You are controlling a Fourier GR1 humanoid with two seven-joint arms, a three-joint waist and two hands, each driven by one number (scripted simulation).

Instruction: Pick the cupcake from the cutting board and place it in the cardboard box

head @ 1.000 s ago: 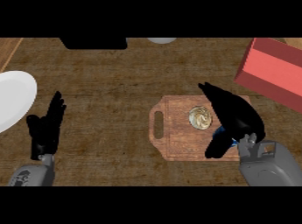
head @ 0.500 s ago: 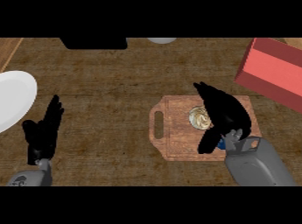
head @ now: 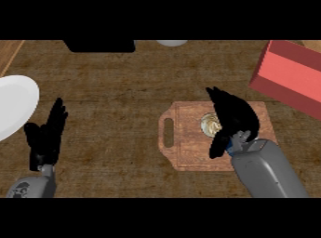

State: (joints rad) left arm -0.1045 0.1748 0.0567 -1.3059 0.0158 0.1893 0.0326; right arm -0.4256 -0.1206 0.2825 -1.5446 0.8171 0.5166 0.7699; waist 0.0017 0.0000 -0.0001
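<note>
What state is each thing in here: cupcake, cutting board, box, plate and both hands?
Cupcake: on the cutting board, partly hidden by the right hand.
Cutting board: flat on the counter, handle slot to the left.
Box: red, at the upper right; cupcake not in it.
Plate: lying at the left edge.
Right hand: open, over the cupcake.
Left hand: open, resting at the lower left.

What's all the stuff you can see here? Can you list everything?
cupcake: one, pale, on the board, partly under the right robot hand
board: one, brown, centre right
box: one, red, upper right
plate: one, white, left edge
black thing: one, top edge, cut off
pale round thing: one, top edge, cut off
counter: one, brown wood
left robot hand: black, open, lower left
right robot hand: black, over the cupcake
</note>
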